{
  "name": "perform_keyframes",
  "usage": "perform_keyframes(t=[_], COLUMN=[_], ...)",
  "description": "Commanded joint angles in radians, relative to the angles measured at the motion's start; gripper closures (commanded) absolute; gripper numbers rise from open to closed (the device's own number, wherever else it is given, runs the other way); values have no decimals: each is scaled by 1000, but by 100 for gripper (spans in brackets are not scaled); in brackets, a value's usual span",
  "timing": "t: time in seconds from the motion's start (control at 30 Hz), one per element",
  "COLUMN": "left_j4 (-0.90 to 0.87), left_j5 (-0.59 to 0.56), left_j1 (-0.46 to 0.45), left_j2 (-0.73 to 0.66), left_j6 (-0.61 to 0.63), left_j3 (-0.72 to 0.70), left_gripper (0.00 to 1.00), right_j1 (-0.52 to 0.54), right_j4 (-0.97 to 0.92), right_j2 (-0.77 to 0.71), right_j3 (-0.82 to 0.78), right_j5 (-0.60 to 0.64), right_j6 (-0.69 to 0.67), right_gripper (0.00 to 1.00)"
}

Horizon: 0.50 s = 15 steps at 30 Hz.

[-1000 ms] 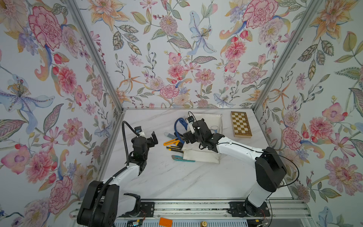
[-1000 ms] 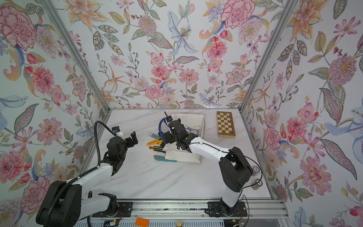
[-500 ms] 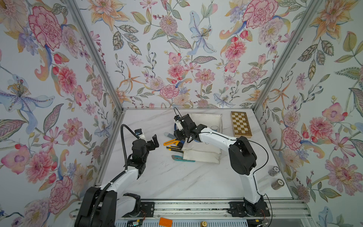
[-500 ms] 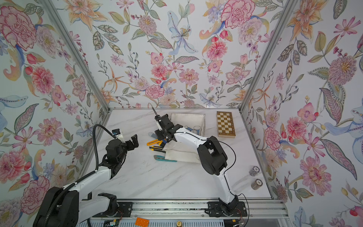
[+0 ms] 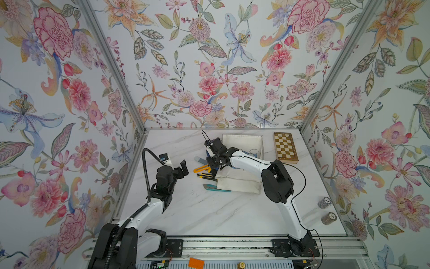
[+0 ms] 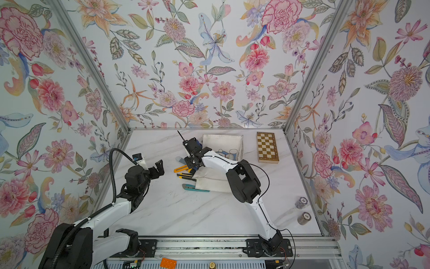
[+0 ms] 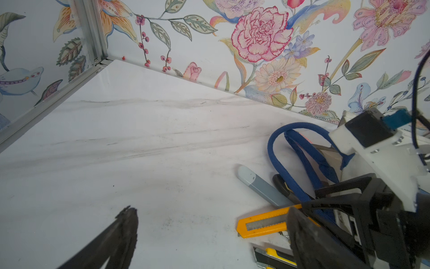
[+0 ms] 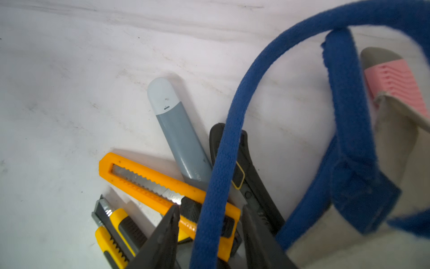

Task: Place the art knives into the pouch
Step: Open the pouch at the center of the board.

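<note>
The white pouch (image 5: 242, 143) lies flat at the back, with its blue strap (image 8: 244, 104) looped over several art knives on the table. These are an orange knife (image 8: 144, 179), a grey one (image 8: 179, 130), a black one (image 8: 249, 172) and a yellow-black one (image 8: 116, 228). A teal knife (image 5: 215, 188) lies nearer the front, and a pink knife (image 8: 393, 79) sticks out of the pouch mouth. My right gripper (image 8: 209, 209) hangs over the orange knife's end, jaws half closed around the strap with gaps either side. My left gripper (image 7: 210, 209) stands wide open and empty, just left of the knives.
A wooden chequered board (image 5: 285, 147) lies at the back right. Two small rolls (image 5: 324, 202) (image 5: 328, 218) stand by the right wall near the front. Flowered walls close in the left, back and right sides.
My right gripper has swung left from over the pouch to the strap and knives, and its jaws have narrowed. The left gripper has edged a little towards the knives, still open.
</note>
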Motion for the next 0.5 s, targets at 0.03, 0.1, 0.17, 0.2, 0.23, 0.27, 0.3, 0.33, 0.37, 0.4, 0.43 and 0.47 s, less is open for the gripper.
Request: perform_keyframes(t=[0.03, 0.1, 0.17, 0.2, 0.23, 0.27, 0.3, 0.33, 0.37, 0.4, 0.43, 0.47], left_j4=[-2, -2, -3, -11, -27, -42, -56, -59, -57, -52, -48, -44], left_j5=[25, 26, 30, 32, 25, 14, 4, 0, 1, 4, 7, 8], left_j1=[-5, -5, -5, -5, -5, -5, -5, -4, -4, -5, -4, -6], left_j2=[10, 12, 16, 14, 12, 7, -1, -8, -13, -20, -23, -25], left_j6=[-13, -13, -3, 9, 17, 20, 22, 25, 24, 23, 22, 23], left_j3=[-3, -3, -1, 4, 12, 18, 21, 21, 18, 14, 11, 9], left_gripper=[0, 1, 0, 1, 0, 1, 1, 1, 0, 1, 0, 1], right_j1=[18, 20, 22, 21, 23, 24, 25, 26, 26, 24, 24, 23], right_j4=[-53, -51, -57, -63, -68, -68, -68, -68, -68, -67, -67, -67], right_j2=[40, 49, 57, 59, 59, 57, 54, 51, 47, 42, 36, 30], right_j3=[51, 56, 65, 68, 71, 70, 69, 67, 68, 68, 67, 68], right_j5=[63, 74, 84, 90, 105, 115, 128, 136, 141, 150, 165, 180], right_j6=[-46, -54, -66, -72, -75, -78, -79, -79, -80, -78, -74, -69], right_gripper=[56, 59, 67, 70, 73, 74, 79, 83, 85, 86, 86, 86])
